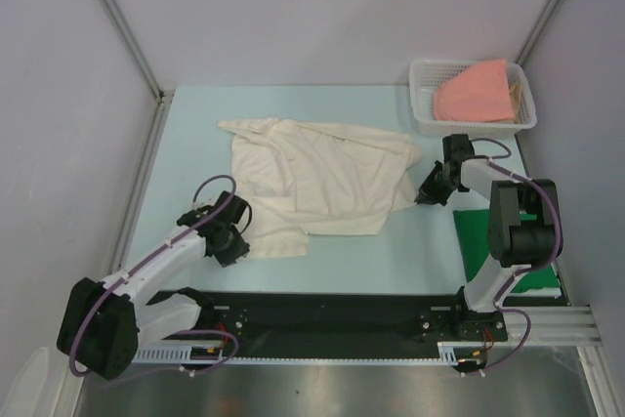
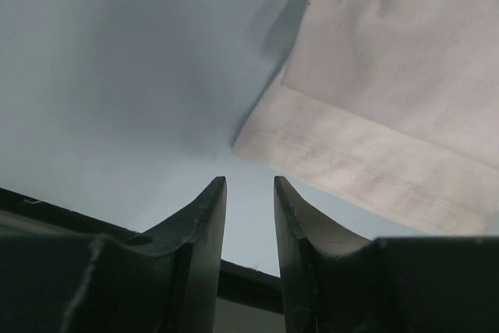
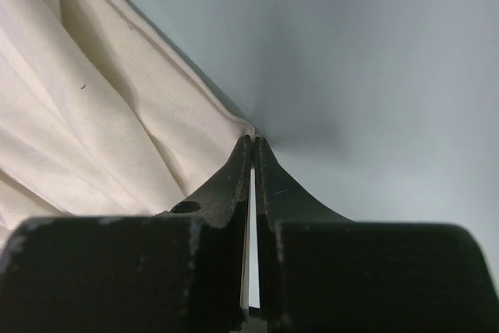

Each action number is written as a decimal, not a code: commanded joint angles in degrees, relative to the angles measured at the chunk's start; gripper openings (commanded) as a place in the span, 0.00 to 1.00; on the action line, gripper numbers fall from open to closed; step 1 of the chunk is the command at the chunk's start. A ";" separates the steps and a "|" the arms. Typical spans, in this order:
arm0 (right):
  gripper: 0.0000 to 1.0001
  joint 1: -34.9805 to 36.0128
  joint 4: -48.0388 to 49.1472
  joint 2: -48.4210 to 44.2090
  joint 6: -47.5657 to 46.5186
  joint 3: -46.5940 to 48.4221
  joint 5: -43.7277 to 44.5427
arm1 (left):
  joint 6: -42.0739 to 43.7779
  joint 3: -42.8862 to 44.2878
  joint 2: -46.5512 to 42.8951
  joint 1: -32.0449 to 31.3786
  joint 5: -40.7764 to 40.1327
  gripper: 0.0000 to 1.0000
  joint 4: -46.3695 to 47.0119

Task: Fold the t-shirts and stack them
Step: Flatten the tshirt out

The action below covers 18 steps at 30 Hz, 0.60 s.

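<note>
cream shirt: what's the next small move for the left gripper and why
Probably ease the left gripper forward onto the hem corner of the cream shirt. Its jaws stand apart with nothing between them, and that corner lies just ahead of its fingertips.

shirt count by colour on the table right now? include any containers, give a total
Cream-white t-shirt, spread on the table: 1
Salmon-pink t-shirt, in the basket: 1
Dark green t-shirt, under the right arm: 1
White lattice basket: 1
Total: 4
</note>
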 commanded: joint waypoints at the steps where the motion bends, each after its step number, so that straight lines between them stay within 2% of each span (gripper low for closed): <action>1: 0.00 -0.31 -0.54 -2.10 -1.03 -0.92 0.22 | 1.94 -0.06 1.89 0.91 -1.13 0.36 4.57; 9: 0.00 -0.49 -0.19 -2.01 -1.03 -1.36 -0.13 | 3.01 0.47 4.97 2.05 -3.76 0.32 4.75; 18: 0.00 -0.58 -0.02 -2.10 -1.12 -1.45 -0.13 | 3.18 -0.85 6.73 2.14 -2.45 0.34 7.30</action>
